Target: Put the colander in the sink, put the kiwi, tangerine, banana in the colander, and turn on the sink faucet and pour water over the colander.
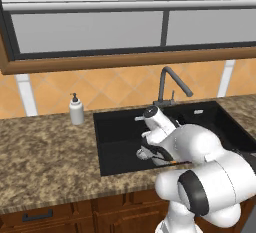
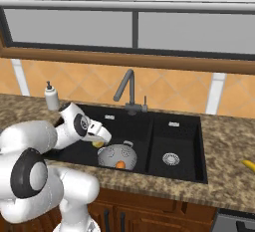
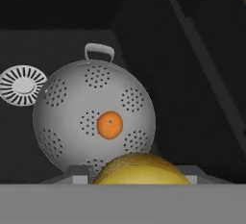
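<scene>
Pincer point(image 3: 137, 182) clamps a yellowish-brown fruit point(image 3: 139, 170), probably the kiwi; colander point(image 3: 93, 117) with tangerine point(image 3: 109, 125) sits just ahead, ready for the drop.

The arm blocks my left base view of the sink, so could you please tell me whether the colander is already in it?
Observer: Yes, the colander sits in the large basin of the sink, beside the drain.
Operator: Thank you. Is any fruit in it?
Observer: One, the tangerine, resting on its bottom.
Operator: And what is the gripper doing?
Observer: The gripper holds what looks like the kiwi, rounded and yellow-brown, just short of the colander.
</scene>
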